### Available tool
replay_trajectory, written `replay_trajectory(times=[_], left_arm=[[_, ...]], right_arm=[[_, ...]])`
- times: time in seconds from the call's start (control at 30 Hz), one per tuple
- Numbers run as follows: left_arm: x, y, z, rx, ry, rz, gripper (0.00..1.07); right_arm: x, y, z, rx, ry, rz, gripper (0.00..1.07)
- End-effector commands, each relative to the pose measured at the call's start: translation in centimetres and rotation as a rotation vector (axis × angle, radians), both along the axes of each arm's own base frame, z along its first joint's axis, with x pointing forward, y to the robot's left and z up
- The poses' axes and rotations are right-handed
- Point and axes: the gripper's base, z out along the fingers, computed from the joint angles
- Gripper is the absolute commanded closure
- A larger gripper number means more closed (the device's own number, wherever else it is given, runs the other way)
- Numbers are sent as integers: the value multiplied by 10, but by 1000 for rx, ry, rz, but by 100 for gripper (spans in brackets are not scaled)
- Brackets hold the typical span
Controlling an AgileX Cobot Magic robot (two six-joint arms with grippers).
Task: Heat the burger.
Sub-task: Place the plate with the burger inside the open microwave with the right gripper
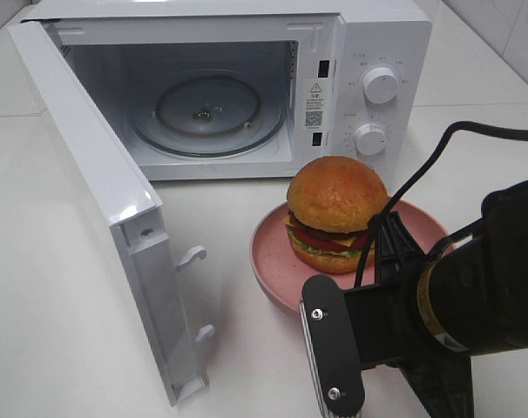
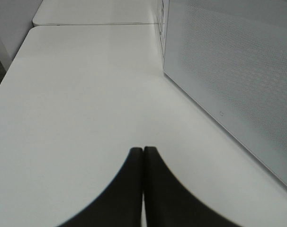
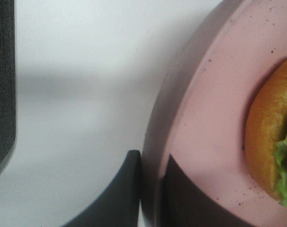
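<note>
The burger (image 1: 337,213), with a golden-brown bun and lettuce, tomato and cheese layers, sits on a pink plate (image 1: 277,261) in front of the open microwave (image 1: 368,52). My right arm (image 1: 438,305) covers the plate's front right part. In the right wrist view my right gripper (image 3: 150,161) is shut on the pink plate's rim (image 3: 181,109), one finger outside and one inside, with the burger (image 3: 269,137) close by. My left gripper (image 2: 143,156) is shut with nothing in it, low over the white table beside the microwave door (image 2: 228,71).
The microwave door (image 1: 90,174) hangs wide open to the left, reaching toward the table's front. A glass turntable (image 1: 207,113) lies inside the cavity. Two knobs (image 1: 379,85) are on the right panel. White table (image 1: 55,305) surrounds everything.
</note>
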Motion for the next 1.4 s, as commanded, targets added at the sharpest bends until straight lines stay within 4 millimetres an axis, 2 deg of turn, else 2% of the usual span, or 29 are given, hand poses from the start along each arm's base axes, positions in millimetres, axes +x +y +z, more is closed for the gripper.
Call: replay_trajectory(times=[0.03,0.33,0.6,0.8,1.13,1.4], left_arm=[[-2,0,0,2,-32,2,106],[-2,0,0,2,-32,2,106],[-2,0,0,2,-32,2,106],[-2,0,0,2,-32,2,106],[-2,0,0,2,-32,2,106],[-2,0,0,2,-32,2,106]], right_arm=[[1,5,5,30,-48,84,107],[2,17,8,94,-94,273,107],[3,21,8,113,-102,301,107],[24,13,13,216,-140,251,107],[49,-3,19,236,-235,292,107],[52,-1,18,263,-245,303,107]])
